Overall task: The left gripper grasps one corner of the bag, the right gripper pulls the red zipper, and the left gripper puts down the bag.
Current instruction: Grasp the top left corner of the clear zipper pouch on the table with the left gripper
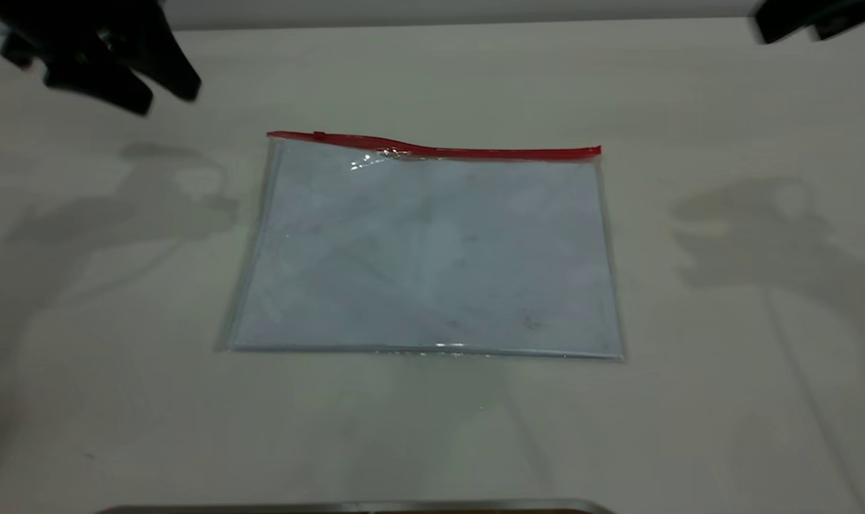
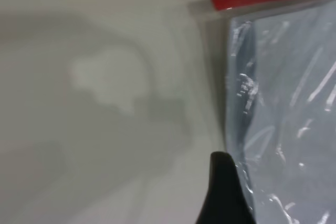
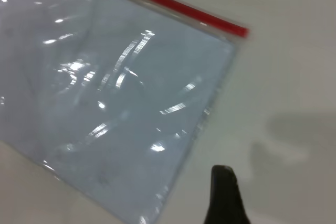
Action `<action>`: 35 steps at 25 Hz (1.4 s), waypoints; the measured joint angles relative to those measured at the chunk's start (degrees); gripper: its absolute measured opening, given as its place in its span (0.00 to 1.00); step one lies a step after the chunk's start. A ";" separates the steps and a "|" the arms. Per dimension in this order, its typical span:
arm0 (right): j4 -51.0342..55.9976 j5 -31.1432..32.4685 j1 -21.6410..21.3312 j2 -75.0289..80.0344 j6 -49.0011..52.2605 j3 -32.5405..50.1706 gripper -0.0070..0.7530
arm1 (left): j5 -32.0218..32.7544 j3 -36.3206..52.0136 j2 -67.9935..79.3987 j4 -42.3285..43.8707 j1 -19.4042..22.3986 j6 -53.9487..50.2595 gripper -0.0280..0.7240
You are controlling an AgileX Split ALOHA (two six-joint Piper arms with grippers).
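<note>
The bag lies flat in the middle of the pale table, clear plastic with a bluish-white inside. The red zipper runs along its far edge, and the small slider tab sits near the left end. My left gripper hovers above the table at the far left, open, short of the bag's far-left corner; one of its fingertips shows beside the bag's side edge. My right gripper hangs at the far right, open and off the bag; its fingertip is over bare table beside the bag.
The table is bare all round the bag, with the arms' shadows to both sides of it. A dark metal edge runs along the near border of the exterior view.
</note>
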 joint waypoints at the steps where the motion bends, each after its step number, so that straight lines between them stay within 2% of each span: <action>1: 0.47 0.00 1.26 1.91 -0.24 -1.30 0.75 | -0.18 -0.58 1.27 -1.11 0.00 1.14 0.82; 7: 0.94 0.96 7.89 10.14 -0.55 -8.61 0.75 | -1.10 -3.40 8.34 -9.42 -1.05 10.87 0.82; 15: 1.00 1.34 14.34 13.14 -1.10 -10.66 0.75 | -3.25 -6.25 15.70 -21.29 -3.36 24.42 0.82; 25: 1.29 2.02 16.04 13.14 -2.11 -10.91 0.75 | -3.34 -6.86 19.17 -31.48 -3.61 33.40 0.82; 30: 1.31 2.09 16.04 13.14 -2.49 -10.98 0.75 | -0.41 -6.86 20.99 -38.02 -3.61 36.96 0.81; 33: 1.31 2.21 16.04 13.14 -2.49 -10.98 0.75 | 0.31 -6.97 21.96 -39.74 -3.61 39.26 0.74; 35: 1.36 2.21 16.04 13.14 -2.50 -10.98 0.75 | 0.54 -6.97 22.18 -39.91 -3.61 40.75 0.63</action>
